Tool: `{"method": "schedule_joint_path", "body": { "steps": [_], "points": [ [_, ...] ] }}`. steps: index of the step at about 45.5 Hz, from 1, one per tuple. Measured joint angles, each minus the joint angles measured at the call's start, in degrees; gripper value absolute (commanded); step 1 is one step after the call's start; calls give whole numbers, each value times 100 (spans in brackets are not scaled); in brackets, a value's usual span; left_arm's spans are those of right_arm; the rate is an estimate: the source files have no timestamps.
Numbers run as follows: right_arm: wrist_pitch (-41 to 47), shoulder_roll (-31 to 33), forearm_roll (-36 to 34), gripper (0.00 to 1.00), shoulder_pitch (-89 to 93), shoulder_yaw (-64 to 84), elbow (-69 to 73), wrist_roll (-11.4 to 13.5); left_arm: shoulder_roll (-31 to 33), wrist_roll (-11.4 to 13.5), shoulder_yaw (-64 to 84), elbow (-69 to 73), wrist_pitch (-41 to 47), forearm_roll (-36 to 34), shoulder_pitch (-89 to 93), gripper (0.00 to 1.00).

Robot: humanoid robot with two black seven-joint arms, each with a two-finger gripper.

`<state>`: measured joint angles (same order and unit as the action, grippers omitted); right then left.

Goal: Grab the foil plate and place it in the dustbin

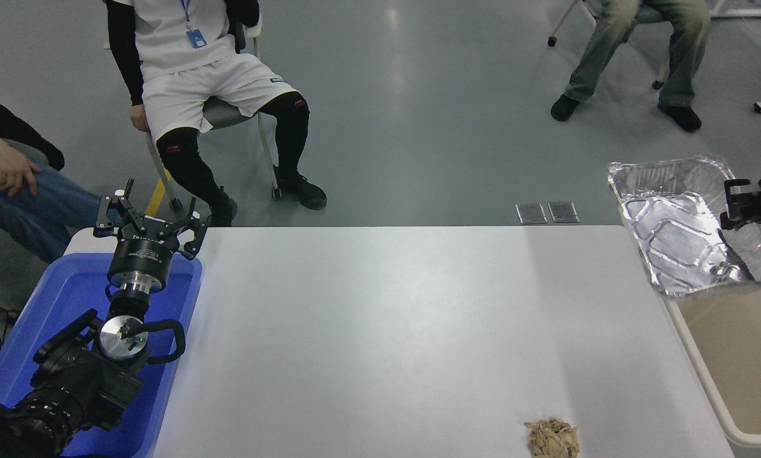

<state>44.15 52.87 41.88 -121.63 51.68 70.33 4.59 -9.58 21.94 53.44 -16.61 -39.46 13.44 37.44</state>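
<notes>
The shiny foil plate (679, 222) hangs in the air at the right, tilted, lifted well above the table's far right corner. My right gripper (735, 205) comes in from the right edge and is shut on the plate's right rim. The plate partly overlaps the beige dustbin (704, 381), which stands beside the table at the right edge, its far end hidden behind the plate. My left gripper (146, 219) is parked open over the blue tray at the lower left, holding nothing.
A blue tray (49, 305) sits under the left arm. A small tan scrap pile (552, 437) lies near the table's front edge. People sit on chairs beyond the table, one (189, 76) at the upper left and one (641, 38) at the upper right.
</notes>
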Motion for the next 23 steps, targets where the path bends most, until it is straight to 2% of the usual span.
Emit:
{"method": "schedule_joint_path", "body": {
  "steps": [23],
  "points": [
    [77,-75,-89,0,-905,572,144,25,0,-4,0,0,0,0,0,99]
  ]
}}
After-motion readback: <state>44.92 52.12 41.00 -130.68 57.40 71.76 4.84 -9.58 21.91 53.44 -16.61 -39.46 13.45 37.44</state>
